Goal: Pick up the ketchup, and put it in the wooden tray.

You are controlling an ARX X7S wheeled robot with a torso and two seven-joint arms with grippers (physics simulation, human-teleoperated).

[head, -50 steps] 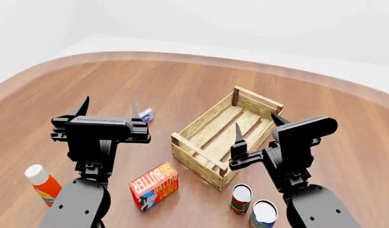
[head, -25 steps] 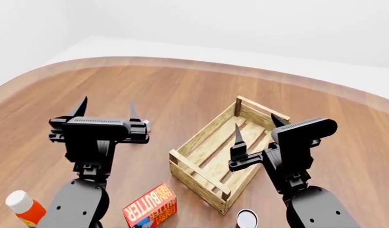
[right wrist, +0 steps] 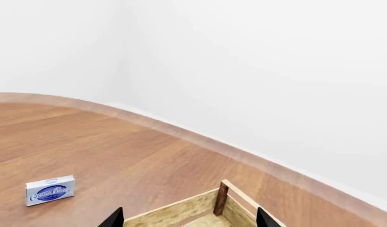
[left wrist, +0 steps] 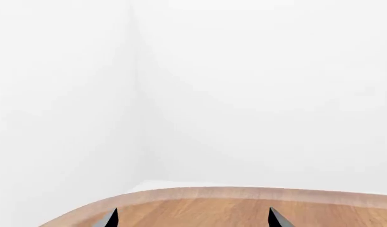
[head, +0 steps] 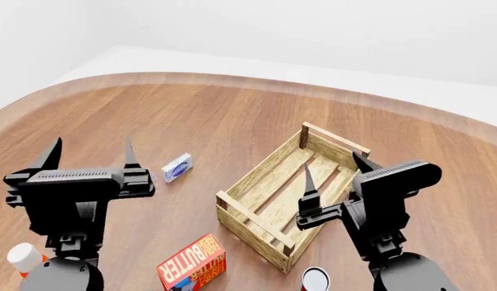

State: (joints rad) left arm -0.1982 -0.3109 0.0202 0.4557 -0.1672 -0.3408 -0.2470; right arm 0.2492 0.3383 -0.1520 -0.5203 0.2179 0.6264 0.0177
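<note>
Low in the head view's left corner stands the ketchup; only its white cap and a bit of orange-red body show beside my left arm. My left gripper is open and empty, above and beyond the bottle. The wooden tray sits empty at centre right. My right gripper hangs open over the tray's near right part. In the right wrist view the tray's far corner lies between that gripper's spread tips. The left wrist view shows only my left gripper and the table edge.
A red-and-yellow butter box lies left of the tray's near end. A can peeks in at the bottom edge. A small blue-and-white box lies left of the tray. The curved table edge runs behind.
My left arm has swung left and nearer to me, uncovering the small blue-and-white box. Earlier the head view shifted, sliding the ketchup, butter box and cans toward the bottom edge. The right arm barely moved.
</note>
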